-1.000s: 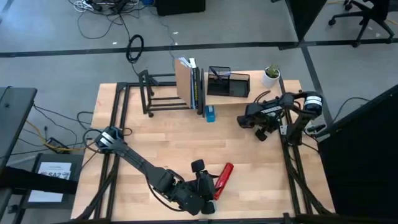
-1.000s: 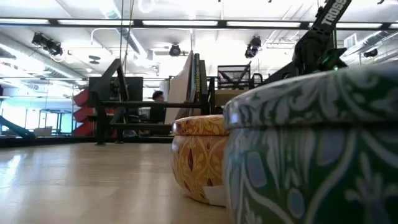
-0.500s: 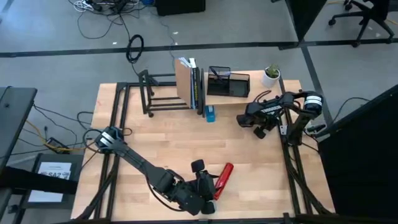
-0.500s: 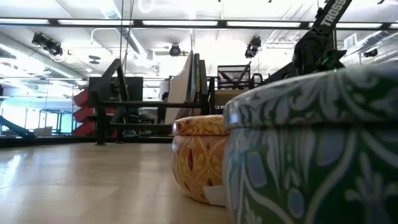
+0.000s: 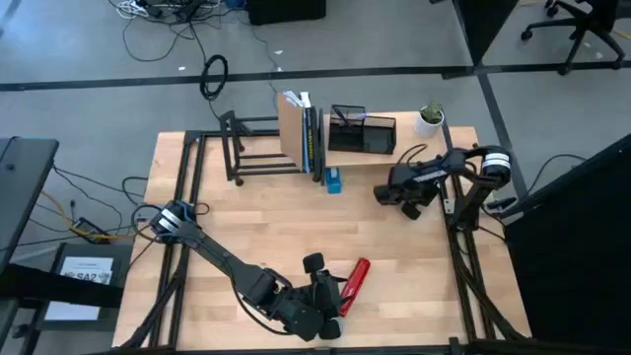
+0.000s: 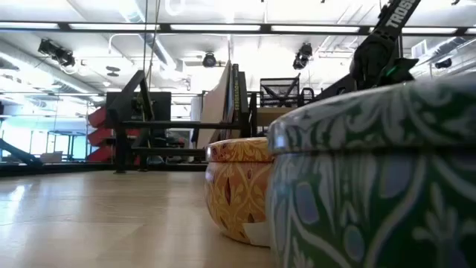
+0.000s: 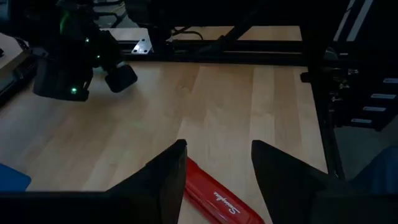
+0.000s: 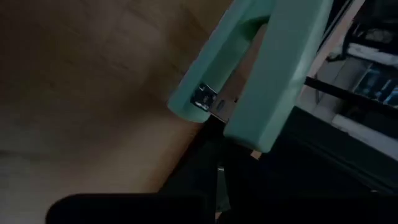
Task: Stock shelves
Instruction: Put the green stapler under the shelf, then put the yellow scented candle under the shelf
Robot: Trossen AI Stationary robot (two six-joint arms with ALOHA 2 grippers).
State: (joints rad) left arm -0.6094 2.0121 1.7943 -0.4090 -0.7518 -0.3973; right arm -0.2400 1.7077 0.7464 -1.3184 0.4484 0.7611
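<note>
A red stapler (image 5: 353,284) lies flat on the table near its front edge. My left gripper (image 5: 330,291) is open just to its left. In the left wrist view one end of the red stapler (image 7: 214,198) lies between the spread fingers of my left gripper (image 7: 217,168); I cannot tell if they touch it. My right gripper (image 5: 406,197) hovers at the right, shut on a mint-green stapler (image 8: 249,81). The shelves stand at the far edge: a black tube rack (image 5: 258,150) and a wooden plank shelf (image 5: 394,156). My right gripper holds the mint-green stapler by its end nearest the wrist (image 8: 239,127), pinched between the two fingers. The fingers themselves hide the exact place of contact. The stapler sticks out beyond the fingertips and appears clear of the table.
Upright books (image 5: 301,133), a black mesh organizer (image 5: 363,128) and a small potted plant (image 5: 429,118) stand on the plank shelf. A blue item (image 5: 333,179) sits on the table before it. A yellow tin (image 6: 238,186) and a green tin (image 6: 372,179) fill the low view.
My right gripper has drifted a little toward the table's left with the green stapler still in its fingers.
</note>
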